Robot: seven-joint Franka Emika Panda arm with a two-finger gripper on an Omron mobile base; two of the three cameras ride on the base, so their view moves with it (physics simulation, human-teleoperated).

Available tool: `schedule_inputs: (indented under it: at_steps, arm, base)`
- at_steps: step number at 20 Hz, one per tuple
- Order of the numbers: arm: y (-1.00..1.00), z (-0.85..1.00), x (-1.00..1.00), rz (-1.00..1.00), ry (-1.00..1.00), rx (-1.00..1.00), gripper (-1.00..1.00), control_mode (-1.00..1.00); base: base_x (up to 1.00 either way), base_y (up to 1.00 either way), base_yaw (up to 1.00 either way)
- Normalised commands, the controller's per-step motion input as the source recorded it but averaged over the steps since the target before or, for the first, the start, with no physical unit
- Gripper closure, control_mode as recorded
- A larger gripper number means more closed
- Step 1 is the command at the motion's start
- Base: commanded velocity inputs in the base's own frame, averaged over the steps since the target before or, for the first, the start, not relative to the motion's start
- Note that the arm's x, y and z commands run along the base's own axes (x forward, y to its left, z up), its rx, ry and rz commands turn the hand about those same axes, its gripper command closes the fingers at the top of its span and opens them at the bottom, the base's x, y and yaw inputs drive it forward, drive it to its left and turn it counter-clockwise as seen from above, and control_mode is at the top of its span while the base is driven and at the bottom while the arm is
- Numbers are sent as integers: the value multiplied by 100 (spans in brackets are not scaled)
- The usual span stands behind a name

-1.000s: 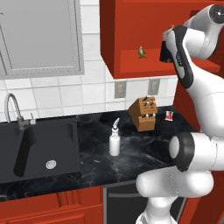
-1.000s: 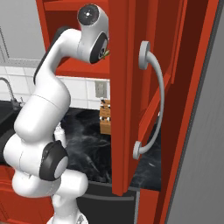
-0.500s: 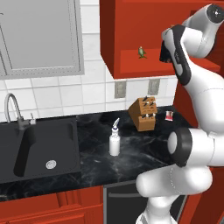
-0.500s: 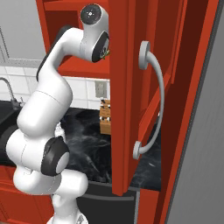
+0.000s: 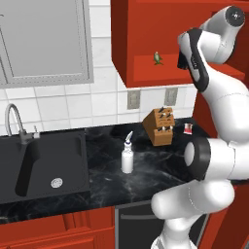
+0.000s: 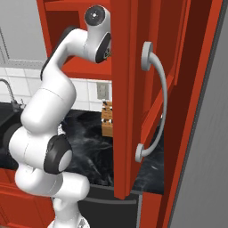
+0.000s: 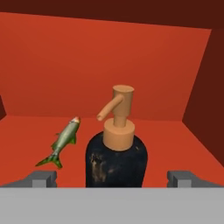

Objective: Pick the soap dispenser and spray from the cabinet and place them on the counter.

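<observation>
The soap dispenser [image 7: 116,154] stands upright on the shelf floor of the open red cabinet [image 5: 146,44], towards the front edge of the shelf and well clear of its back wall, with its tan pump spout angled to the left in the hand view. The gripper [image 7: 113,178] is spread wide: its two fingertips [image 7: 43,178] rise on either side of the bottle's dark body, with clear gaps on both sides, so nothing is held yet. A small green fish figure [image 7: 62,142] lies deeper in the cabinet, behind the bottle and to its left. That looks like the main hazard: if the hand moves in off-centre, the left finger could knock the fish. Closing too high risks catching the narrow pump neck instead of the body, and the bottle could then tilt or slip on the way out. The open cabinet door [image 6: 127,98] hangs close to the arm and could be struck when the arm pulls back. The spray [image 5: 127,156] already stands upright on the counter [image 5: 104,172], near its middle, between the sink [image 5: 44,163] and the knife block [image 5: 159,125].
</observation>
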Motion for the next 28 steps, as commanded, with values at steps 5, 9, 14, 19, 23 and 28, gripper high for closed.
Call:
schedule_inputs:
  at_steps: [5, 9, 14, 19, 23, 28]
  arm:
    - [-4, 0, 21, 0, 0, 0, -100, -100]
    - [-6, 0, 21, 0, 0, 0, -100, -100]
    - [-7, 0, 22, 0, 0, 0, -100, -100]
    - [-8, 0, 22, 0, 0, 0, -100, -100]
    - [-5, 0, 16, 0, 0, 0, -100, -100]
    - [-4, 0, 11, 0, 0, 0, -100, -100]
  base:
    - [0, 0, 0]
    - [0, 0, 0]
    - [0, 0, 0]
    - [0, 0, 0]
    - [0, 0, 0]
    - [0, 0, 0]
